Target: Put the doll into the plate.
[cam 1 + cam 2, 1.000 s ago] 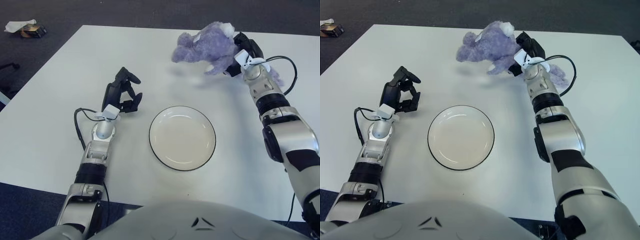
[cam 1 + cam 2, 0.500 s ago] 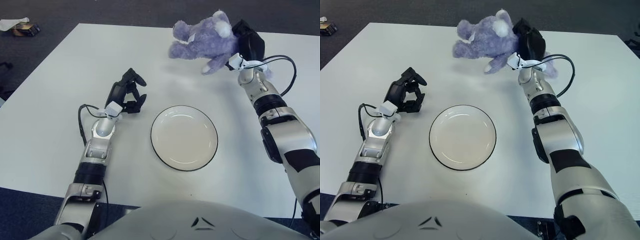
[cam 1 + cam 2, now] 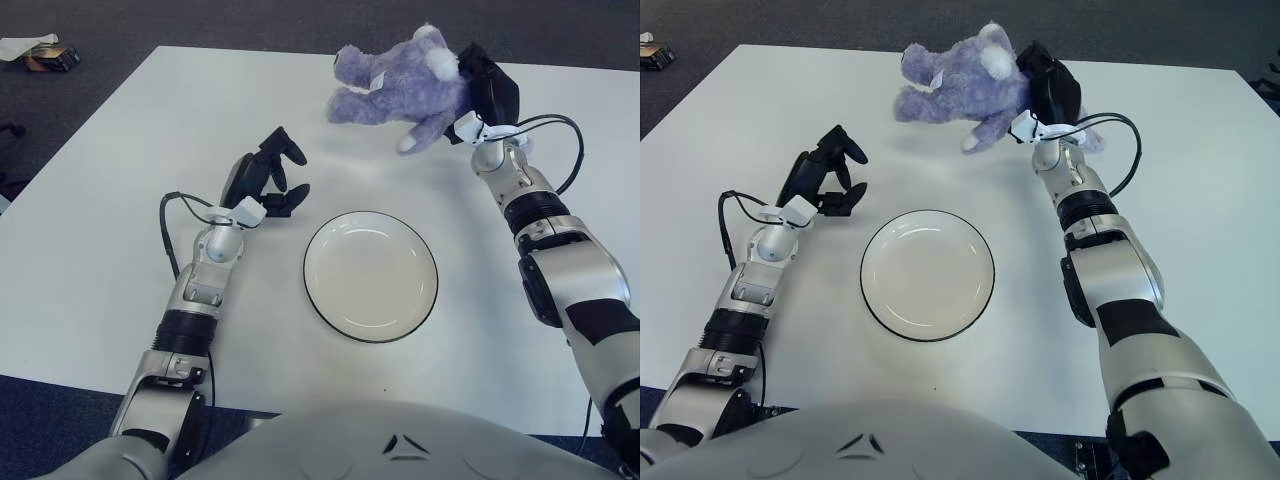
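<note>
Doll [image 3: 400, 85] up above the table [image 3: 120, 200], held tight by the right hand [image 3: 485, 90].
It stretches sideways, far behind the plate [image 3: 370, 275]; the hand hides one end. Left hand [image 3: 268, 180] beside the plate, fingers loose.

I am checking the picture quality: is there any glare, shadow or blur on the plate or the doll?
Left eye view: the plate is sharp, with only a soft sheen and no hard glare; a faint shadow lies on the table below the doll, held in the right hand. Right eye view: the left hand looks sharp, with a soft shadow beside it.
</note>
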Tool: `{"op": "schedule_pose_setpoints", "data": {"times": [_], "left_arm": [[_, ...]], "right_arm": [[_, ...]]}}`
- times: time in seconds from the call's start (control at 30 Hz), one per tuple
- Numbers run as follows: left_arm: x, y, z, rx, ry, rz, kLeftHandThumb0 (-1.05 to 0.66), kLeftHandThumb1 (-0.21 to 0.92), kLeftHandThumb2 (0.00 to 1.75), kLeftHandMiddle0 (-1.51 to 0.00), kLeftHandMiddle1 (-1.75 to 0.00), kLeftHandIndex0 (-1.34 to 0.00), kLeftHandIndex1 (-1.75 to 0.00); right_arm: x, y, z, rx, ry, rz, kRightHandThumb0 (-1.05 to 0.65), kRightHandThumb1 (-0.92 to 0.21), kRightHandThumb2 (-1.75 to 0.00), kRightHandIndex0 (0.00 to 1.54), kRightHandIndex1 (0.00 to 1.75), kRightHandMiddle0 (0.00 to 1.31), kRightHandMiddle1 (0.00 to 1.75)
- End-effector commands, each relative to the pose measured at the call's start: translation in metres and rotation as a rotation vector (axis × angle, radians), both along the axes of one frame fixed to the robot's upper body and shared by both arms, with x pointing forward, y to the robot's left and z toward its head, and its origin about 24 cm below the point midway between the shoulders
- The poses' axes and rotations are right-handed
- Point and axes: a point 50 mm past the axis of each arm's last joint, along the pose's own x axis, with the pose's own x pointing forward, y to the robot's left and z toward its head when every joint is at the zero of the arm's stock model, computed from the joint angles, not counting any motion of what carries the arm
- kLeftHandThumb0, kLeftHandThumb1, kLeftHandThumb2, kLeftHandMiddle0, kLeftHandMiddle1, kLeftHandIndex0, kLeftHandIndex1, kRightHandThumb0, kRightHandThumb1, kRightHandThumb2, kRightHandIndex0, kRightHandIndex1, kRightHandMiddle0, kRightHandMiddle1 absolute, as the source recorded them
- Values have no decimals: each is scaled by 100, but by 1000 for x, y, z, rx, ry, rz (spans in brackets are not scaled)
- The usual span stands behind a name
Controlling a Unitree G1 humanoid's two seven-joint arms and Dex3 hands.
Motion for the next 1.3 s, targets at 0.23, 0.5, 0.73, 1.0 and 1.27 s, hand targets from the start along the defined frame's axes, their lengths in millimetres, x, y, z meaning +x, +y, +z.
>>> {"op": "schedule_pose_setpoints", "data": {"times": [0.23, 0.5, 0.73, 1.0, 1.27], "left_arm": [[14, -22, 38, 29, -81, -28, -35, 91, 52, -30, -169, -20, -175], [16, -31, 73, 87, -47, -82, -75, 85, 47, -3, -149, -2, -139], [20, -37, 87, 117, 25, -141, -92, 91, 39, 0, -121, 0, -96], [24, -42, 99, 109, 100, -172, -96, 92, 40, -1, -107, 0, -75], [37, -44, 108, 99, 194, -200, -91, 92, 38, -2, -101, 0, -70]], "right_arm": [[-8, 4, -1, 13, -95, 64, 0, -14, -149, 80, 163, 51, 175], [-21, 7, -7, -184, -307, 96, 0, -15, -148, 79, 163, 50, 175], [-26, 9, -7, -347, -460, 137, 0, -15, -148, 79, 162, 50, 175], [-29, 10, -6, -473, -572, 185, 0, -16, -147, 79, 161, 49, 175], [-34, 7, 0, -635, -818, 178, 0, -22, -142, 71, 169, 44, 175]]}}
